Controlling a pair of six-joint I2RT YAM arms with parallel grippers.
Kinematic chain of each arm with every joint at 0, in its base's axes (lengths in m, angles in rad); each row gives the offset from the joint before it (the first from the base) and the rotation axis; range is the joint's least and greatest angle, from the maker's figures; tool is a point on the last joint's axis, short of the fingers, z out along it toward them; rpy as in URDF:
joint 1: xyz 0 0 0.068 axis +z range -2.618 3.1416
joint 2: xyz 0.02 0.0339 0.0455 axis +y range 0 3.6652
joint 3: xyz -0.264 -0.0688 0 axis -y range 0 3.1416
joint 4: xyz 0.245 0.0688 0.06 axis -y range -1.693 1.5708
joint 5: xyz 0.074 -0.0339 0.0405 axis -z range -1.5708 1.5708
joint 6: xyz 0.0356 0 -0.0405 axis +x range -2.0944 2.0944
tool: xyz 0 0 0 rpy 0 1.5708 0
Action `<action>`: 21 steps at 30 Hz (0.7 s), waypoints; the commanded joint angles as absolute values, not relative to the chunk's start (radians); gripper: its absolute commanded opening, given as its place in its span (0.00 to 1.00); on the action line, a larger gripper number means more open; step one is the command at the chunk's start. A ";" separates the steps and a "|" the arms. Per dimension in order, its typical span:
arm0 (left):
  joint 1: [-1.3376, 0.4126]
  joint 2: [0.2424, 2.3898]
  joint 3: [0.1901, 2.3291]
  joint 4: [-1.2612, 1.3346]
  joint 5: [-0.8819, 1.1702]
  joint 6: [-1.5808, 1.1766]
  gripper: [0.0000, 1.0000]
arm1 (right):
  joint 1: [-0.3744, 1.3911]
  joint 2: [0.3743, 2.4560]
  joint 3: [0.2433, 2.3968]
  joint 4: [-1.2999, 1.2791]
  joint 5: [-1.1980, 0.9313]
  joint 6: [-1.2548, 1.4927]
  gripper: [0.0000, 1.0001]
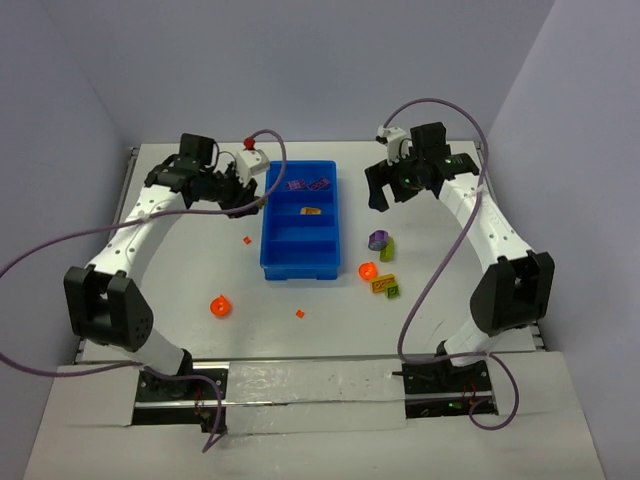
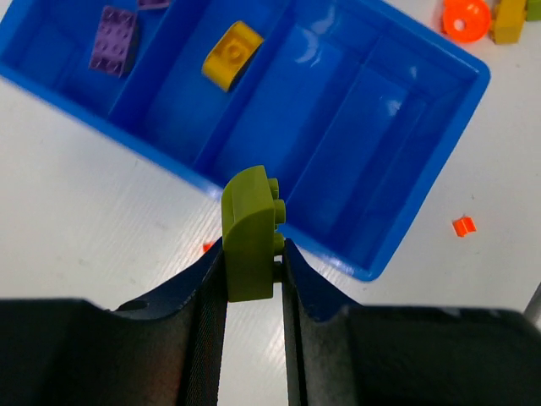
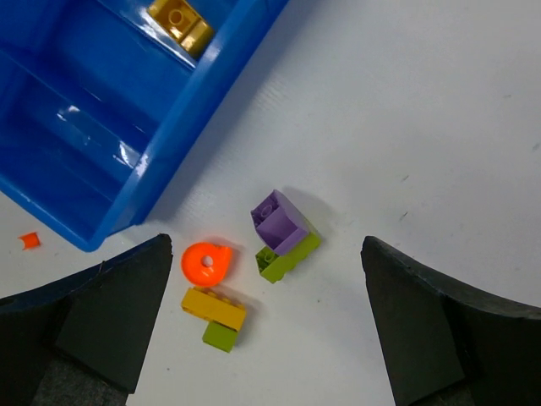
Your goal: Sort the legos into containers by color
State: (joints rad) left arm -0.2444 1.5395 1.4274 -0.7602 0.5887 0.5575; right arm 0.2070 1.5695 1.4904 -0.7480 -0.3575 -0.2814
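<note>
The jaws of the left arm are narrowed onto a lime green plastic lego with a curved top. They pinch its lower end so that it stands upright between them. They hang above the white bench just left of the bright blue plastic tray, beside its far half. The tray's four compartments run from far to near. The farthest holds two purple legos, and the next holds a yellow lego.

The jaws of the right arm stand wide with nothing between them, above the bench to the right of the tray's far end. Right of the tray's near half, loose pieces lie close together. A purple block rests on a lime green brick, with a round orange lego just beside them. A yellow brick touches a small lime green piece. A second round orange piece lies well left of the tray's near end. One tiny orange bit lies left of the tray, and another orange bit lies just in front of its near wall.
</note>
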 commanded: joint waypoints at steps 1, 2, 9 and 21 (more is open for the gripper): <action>-0.334 1.578 1.524 -0.788 0.632 0.641 0.00 | 0.178 1.635 1.583 -0.855 -0.360 -0.316 1.00; -0.359 1.595 1.531 -0.779 0.617 0.649 0.00 | 0.175 1.653 1.597 -0.886 -0.345 -0.321 1.00; -0.448 1.705 1.582 -0.830 0.570 0.755 0.00 | 0.164 1.674 1.585 -0.925 -0.351 -0.338 1.00; -0.477 1.924 1.697 -0.907 0.523 0.907 0.02 | 0.147 1.752 1.644 -0.968 -0.348 -0.337 1.00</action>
